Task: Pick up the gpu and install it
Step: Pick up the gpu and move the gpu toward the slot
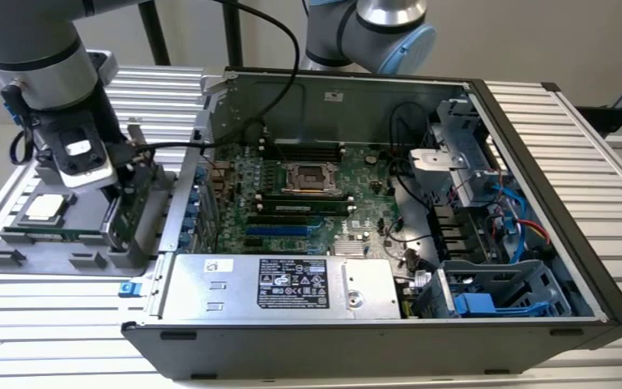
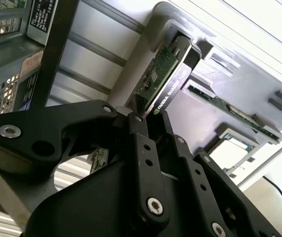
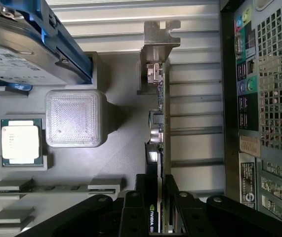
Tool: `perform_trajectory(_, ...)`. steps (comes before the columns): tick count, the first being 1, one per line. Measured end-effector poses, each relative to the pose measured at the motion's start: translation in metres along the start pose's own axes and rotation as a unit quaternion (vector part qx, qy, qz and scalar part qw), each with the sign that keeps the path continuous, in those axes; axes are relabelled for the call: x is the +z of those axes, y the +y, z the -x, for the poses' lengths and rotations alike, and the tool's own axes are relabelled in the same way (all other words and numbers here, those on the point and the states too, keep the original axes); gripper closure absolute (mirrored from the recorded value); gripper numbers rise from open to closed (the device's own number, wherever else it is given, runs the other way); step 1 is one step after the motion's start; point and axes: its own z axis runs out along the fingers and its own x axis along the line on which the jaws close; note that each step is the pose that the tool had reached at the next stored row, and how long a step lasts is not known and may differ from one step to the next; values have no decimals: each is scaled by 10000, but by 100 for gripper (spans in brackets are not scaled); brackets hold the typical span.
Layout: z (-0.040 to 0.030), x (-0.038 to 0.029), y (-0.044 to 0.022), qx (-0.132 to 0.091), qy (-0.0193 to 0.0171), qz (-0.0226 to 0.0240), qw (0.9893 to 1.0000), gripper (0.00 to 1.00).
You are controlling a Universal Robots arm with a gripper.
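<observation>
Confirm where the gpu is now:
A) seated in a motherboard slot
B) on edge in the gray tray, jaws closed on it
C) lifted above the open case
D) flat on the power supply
B: the gpu stands on edge in the tray, and the gripper has its jaws closed against both faces.

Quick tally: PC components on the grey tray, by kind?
gpu: 1, upright in its slot, tool shut on it
memory stick: 1
CPU: 1
hard drive: 1
Total: 4
</observation>
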Motion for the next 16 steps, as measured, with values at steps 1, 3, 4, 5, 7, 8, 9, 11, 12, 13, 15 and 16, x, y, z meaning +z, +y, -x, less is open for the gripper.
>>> perform_trajectory(1,0,-6,0,0,0,0,10000,100)
perform_trajectory(3,0,-18,1,0,0,0,10000,100)
perform_trajectory(4,0,-24,1,0,0,0,10000,100)
perform_trajectory(5,1,-27,1,0,-1,0,10000,100)
perform_trajectory(7,1,-34,2,0,-1,0,10000,100)
perform_trajectory(8,1,-38,2,0,-1,-1,10000,100)
perform_trajectory(9,1,-40,2,0,-1,-1,10000,100)
perform_trajectory(11,1,-47,2,0,0,-2,10000,100)
perform_trajectory(12,1,-51,2,0,0,-2,10000,100)
perform_trajectory(13,1,-54,3,0,0,-1,10000,100)
perform_trajectory(15,1,-65,3,0,0,-3,10000,100)
perform_trajectory(16,1,-68,3,0,0,-3,10000,100)
